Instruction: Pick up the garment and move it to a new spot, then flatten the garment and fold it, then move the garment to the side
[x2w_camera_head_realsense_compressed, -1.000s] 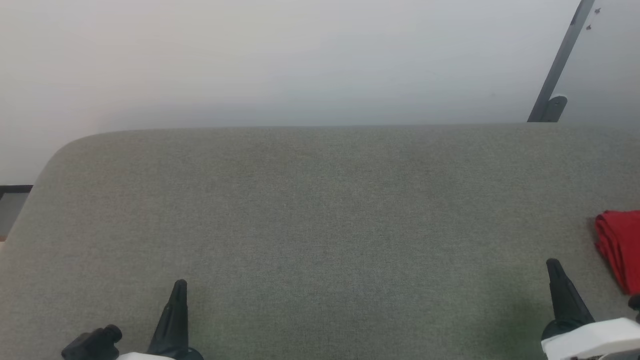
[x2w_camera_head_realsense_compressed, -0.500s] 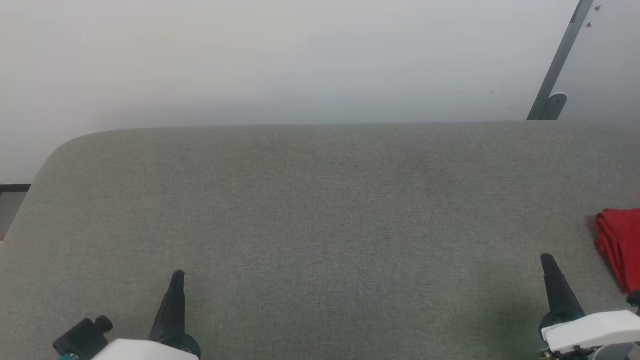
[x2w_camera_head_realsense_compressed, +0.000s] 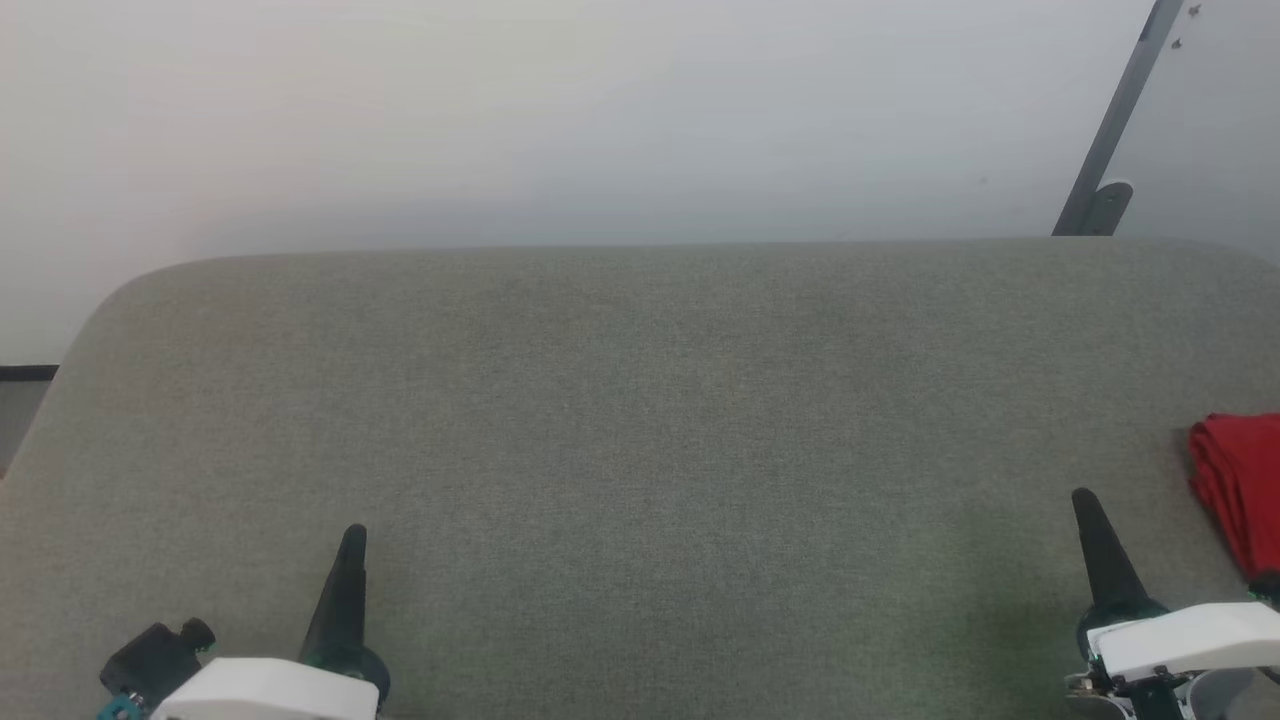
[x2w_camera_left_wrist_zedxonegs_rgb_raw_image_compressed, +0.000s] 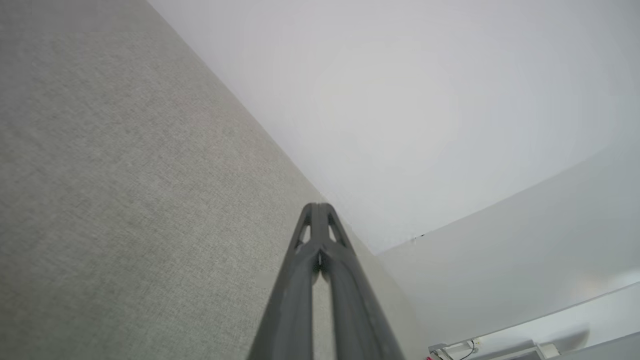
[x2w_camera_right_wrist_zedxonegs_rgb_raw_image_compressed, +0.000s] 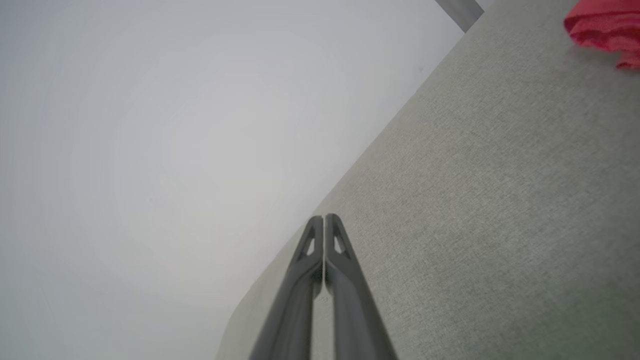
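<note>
Red garment (x2w_camera_head_realsense_compressed: 1238, 485) lies folded on grey fabric surface (x2w_camera_head_realsense_compressed: 640, 420) near right hand (x2w_camera_head_realsense_compressed: 1083, 500).

Grey fabric desk (x2w_camera_head_realsense_compressed: 640, 400), pale wall (x2w_camera_head_realsense_compressed: 500, 120) behind. Folded red garment (x2w_camera_head_realsense_compressed: 1240, 480) lies at the desk's right edge, cut off by the frame. Left pincer (x2w_camera_head_realsense_compressed: 352, 535) low left, right pincer (x2w_camera_head_realsense_compressed: 1082, 500) low right near the garment, not touching it. Both closed, empty. Slanted dark bar (x2w_camera_head_realsense_compressed: 1115, 110) top right.

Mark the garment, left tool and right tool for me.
garment (x2w_camera_head_realsense_compressed: 1240, 480), head view, middle of the visible red cloth.
left tool (x2w_camera_left_wrist_zedxonegs_rgb_raw_image_compressed: 318, 209), left wrist view, tips of the closed fingers.
right tool (x2w_camera_right_wrist_zedxonegs_rgb_raw_image_compressed: 325, 220), right wrist view, tips of the closed fingers.
</note>
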